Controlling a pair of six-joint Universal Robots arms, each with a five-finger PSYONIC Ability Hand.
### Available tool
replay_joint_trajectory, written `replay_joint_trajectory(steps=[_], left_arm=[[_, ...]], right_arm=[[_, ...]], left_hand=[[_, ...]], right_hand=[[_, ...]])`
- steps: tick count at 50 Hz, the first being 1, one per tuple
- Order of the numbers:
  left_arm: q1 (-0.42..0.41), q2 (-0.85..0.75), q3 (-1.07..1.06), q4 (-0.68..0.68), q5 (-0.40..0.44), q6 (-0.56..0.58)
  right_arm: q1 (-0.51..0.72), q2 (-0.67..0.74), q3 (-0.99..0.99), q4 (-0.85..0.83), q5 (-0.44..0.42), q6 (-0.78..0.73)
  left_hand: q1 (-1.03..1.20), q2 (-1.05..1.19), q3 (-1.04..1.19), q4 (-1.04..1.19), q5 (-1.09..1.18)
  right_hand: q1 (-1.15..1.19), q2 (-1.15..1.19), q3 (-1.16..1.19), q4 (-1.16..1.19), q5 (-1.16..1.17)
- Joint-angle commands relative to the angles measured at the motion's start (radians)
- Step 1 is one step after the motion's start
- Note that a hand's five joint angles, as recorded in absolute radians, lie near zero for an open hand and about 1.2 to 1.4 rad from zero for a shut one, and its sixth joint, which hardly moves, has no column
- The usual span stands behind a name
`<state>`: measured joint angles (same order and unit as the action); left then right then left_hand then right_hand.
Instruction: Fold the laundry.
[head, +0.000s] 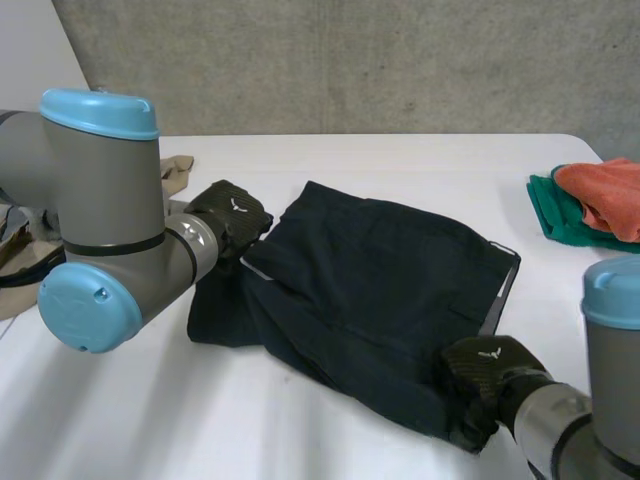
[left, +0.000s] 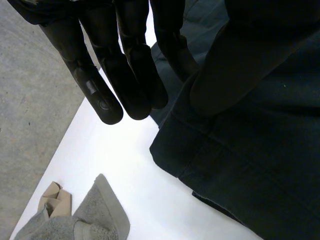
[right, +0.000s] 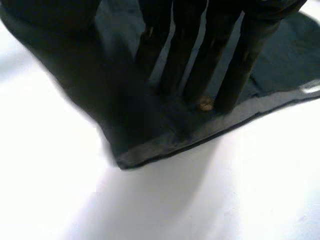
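Dark navy shorts (head: 380, 290) lie spread on the white table (head: 420, 155). My left hand (head: 232, 215) is at their far left corner. Seen from the left wrist, that hand (left: 130, 60) has straight fingers and the thumb (left: 225, 75) pressed over the cloth (left: 250, 165), pinching its edge. At the near right corner of the shorts sits my right hand (head: 490, 372), with cloth bunched just below it. From the right wrist, that hand (right: 185, 45) comes down on the shorts (right: 280, 55) close to the hem, a little way from the corner.
An orange cloth (head: 605, 195) lies on a green one (head: 555, 215) at the table's right edge. A beige-grey towel (head: 180, 170) sits at the far left behind my left arm, its end (left: 95, 215) near the table edge beside the left hand.
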<state>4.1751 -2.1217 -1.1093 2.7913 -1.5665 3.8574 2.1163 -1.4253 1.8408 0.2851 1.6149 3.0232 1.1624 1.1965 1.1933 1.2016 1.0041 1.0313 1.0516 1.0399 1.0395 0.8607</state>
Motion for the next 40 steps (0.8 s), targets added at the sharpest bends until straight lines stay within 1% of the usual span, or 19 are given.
replay_joint_trajectory(steps=[1, 4, 5, 7, 8, 11, 12, 14, 21, 24, 27, 28, 29, 30, 31, 32, 36, 40], left_arm=[[0.006, -0.014, 0.023, 0.049, 0.028, -0.022], [0.011, -0.027, 0.054, 0.120, 0.052, -0.030], [0.016, -0.043, 0.080, 0.185, 0.068, -0.044], [0.014, -0.061, 0.107, 0.256, 0.080, -0.062], [0.013, -0.090, 0.143, 0.324, 0.094, -0.071], [0.005, -0.165, 0.241, 0.425, 0.103, -0.094], [0.002, -0.187, 0.268, 0.439, 0.103, -0.098], [-0.006, -0.233, 0.327, 0.447, 0.097, -0.101], [-0.036, -0.452, 0.600, 0.369, 0.088, -0.110], [-0.040, -0.536, 0.692, 0.341, 0.101, -0.118], [-0.044, -0.593, 0.752, 0.340, 0.137, -0.142], [-0.046, -0.612, 0.776, 0.347, 0.161, -0.157], [-0.046, -0.619, 0.789, 0.352, 0.166, -0.167], [-0.046, -0.627, 0.798, 0.356, 0.172, -0.173], [-0.044, -0.639, 0.818, 0.375, 0.168, -0.188], [-0.043, -0.644, 0.824, 0.384, 0.158, -0.197], [-0.044, -0.627, 0.806, 0.406, 0.131, -0.257], [-0.050, -0.561, 0.708, 0.413, 0.134, -0.279]], right_arm=[[-0.051, 0.040, -0.104, -0.167, 0.069, -0.003], [-0.102, 0.043, -0.144, -0.210, 0.077, -0.023], [-0.131, 0.051, -0.172, -0.239, 0.074, -0.044], [-0.150, 0.062, -0.202, -0.264, 0.072, -0.073], [-0.165, 0.083, -0.234, -0.289, 0.074, -0.102], [-0.193, 0.149, -0.299, -0.337, 0.080, -0.142], [-0.197, 0.167, -0.311, -0.348, 0.083, -0.148], [-0.206, 0.203, -0.336, -0.372, 0.091, -0.153], [-0.219, 0.370, -0.446, -0.498, 0.128, -0.171], [-0.220, 0.445, -0.483, -0.552, 0.143, -0.208], [-0.225, 0.519, -0.520, -0.592, 0.178, -0.263], [-0.226, 0.535, -0.528, -0.603, 0.189, -0.277], [-0.229, 0.560, -0.543, -0.621, 0.207, -0.286], [-0.229, 0.575, -0.551, -0.633, 0.215, -0.290], [-0.225, 0.600, -0.566, -0.668, 0.232, -0.299], [-0.223, 0.614, -0.572, -0.691, 0.240, -0.300], [-0.225, 0.638, -0.574, -0.765, 0.249, -0.308], [-0.220, 0.591, -0.535, -0.770, 0.224, -0.305]], left_hand=[[0.234, 0.200, 0.203, 0.195, 0.218], [0.234, 0.200, 0.203, 0.195, 0.218], [0.234, 0.200, 0.203, 0.195, 0.218], [0.234, 0.200, 0.203, 0.195, 0.218], [0.234, 0.200, 0.203, 0.195, 0.218], [0.234, 0.200, 0.203, 0.195, 0.218], [0.234, 0.200, 0.203, 0.195, 0.218], [0.234, 0.200, 0.203, 0.195, 0.218], [0.234, 0.200, 0.203, 0.195, 0.218], [0.234, 0.200, 0.203, 0.195, 0.218], [-0.152, -0.186, -0.183, -0.191, -0.168], [-0.392, -0.426, -0.423, -0.431, -0.408], [-0.534, -0.568, -0.564, -0.573, -0.550], [-0.712, -0.746, -0.743, -0.751, -0.728], [-0.988, -1.022, -1.019, -1.027, -1.004], [-0.988, -1.022, -1.019, -1.027, -1.004], [-0.988, -1.022, -1.019, -1.027, -1.004], [-0.988, -1.022, -1.019, -1.027, -1.004]], right_hand=[[0.365, 0.345, 0.356, 0.357, 0.361], [0.365, 0.345, 0.356, 0.357, 0.361], [0.365, 0.345, 0.356, 0.357, 0.361], [0.365, 0.345, 0.356, 0.357, 0.361], [0.365, 0.345, 0.356, 0.357, 0.361], [0.365, 0.345, 0.356, 0.357, 0.361], [0.365, 0.345, 0.356, 0.357, 0.361], [0.365, 0.345, 0.356, 0.357, 0.361], [0.365, 0.345, 0.356, 0.357, 0.361], [0.365, 0.345, 0.356, 0.357, 0.361], [0.365, 0.345, 0.356, 0.357, 0.361], [0.365, 0.345, 0.356, 0.357, 0.361], [-0.135, -0.156, -0.144, -0.144, -0.139], [-0.437, -0.457, -0.445, -0.445, -0.441], [-0.719, -0.739, -0.727, -0.727, -0.723], [-0.835, -0.855, -0.844, -0.843, -0.839], [-0.857, -0.877, -0.865, -0.865, -0.861], [-0.857, -0.877, -0.865, -0.865, -0.861]])
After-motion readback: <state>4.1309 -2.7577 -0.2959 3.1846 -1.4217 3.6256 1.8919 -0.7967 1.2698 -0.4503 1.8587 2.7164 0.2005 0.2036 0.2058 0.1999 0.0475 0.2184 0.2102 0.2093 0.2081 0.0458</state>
